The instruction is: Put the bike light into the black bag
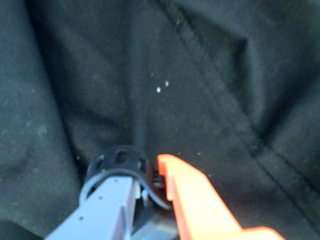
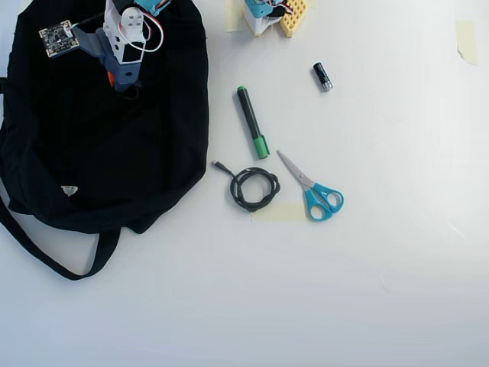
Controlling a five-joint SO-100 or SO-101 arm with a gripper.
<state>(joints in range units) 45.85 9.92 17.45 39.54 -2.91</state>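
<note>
Overhead view, far left: black bag (image 2: 92,153) spread flat on white table (image 2: 367,290), long strap (image 2: 46,256) looping off lower left, small white triangular label (image 2: 69,190) near lower edge. Arm (image 2: 126,34) reaching over upper part of bag, small circuit board (image 2: 58,38) at its left side, gripper (image 2: 126,86) pointing down onto fabric. Right of bag: green-capped marker (image 2: 251,122) lying nearly vertical; just below it, coiled black cable (image 2: 254,188), apart from marker. Further right: scissors (image 2: 313,191) with teal handles, blades toward upper left, partly over strip of pale tape (image 2: 279,212). Above scissors, well apart: small black cylinder (image 2: 322,76) with silver end.

Wrist view: dark fabric of black bag (image 1: 210,75) filling frame, seam running diagonally at right. Lower left: grey fixed finger (image 1: 107,202); right of it, orange finger (image 1: 195,200). Bike light (image 1: 119,161) pinched at fingertips, ring strap with slots visible above grey finger, thin loop curving between the two fingers. Gripper (image 1: 150,182) narrow, clamped on bike light, held directly over bag fabric; contact between light and fabric not discernible.
</note>
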